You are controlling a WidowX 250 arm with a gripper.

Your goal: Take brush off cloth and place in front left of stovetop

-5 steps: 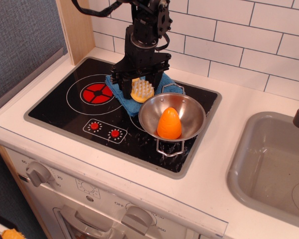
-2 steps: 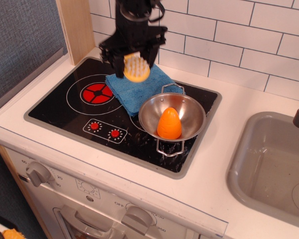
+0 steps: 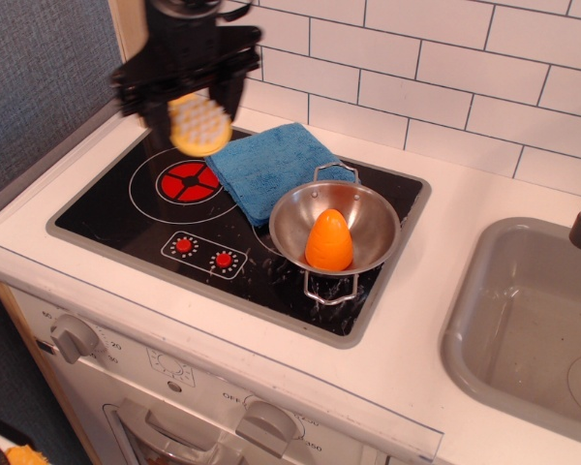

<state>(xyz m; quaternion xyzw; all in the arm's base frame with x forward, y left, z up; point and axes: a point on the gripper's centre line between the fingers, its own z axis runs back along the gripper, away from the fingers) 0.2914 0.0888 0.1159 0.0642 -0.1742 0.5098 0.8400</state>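
Note:
My black gripper [image 3: 187, 108] is shut on the yellow brush [image 3: 199, 126], its cream bristles facing the camera. It holds the brush in the air above the back left of the black stovetop [image 3: 116, 208], over the far side of the red burner ring [image 3: 190, 180]. The blue cloth [image 3: 271, 167] lies bare on the stovetop, to the right of the brush, its front corner touching the steel bowl.
A steel bowl [image 3: 368, 211] with an orange egg-shaped toy [image 3: 328, 240] stands on the right half of the stovetop. Two red dial marks [image 3: 203, 252] sit at the front. A wooden post [image 3: 147, 48] and tiled wall stand behind. A grey sink [image 3: 523, 329] is at the right.
The gripper lifted the brush off the cloth and carried it up and to the left, from over the cloth to above the back left of the stovetop. The cloth now lies uncovered.

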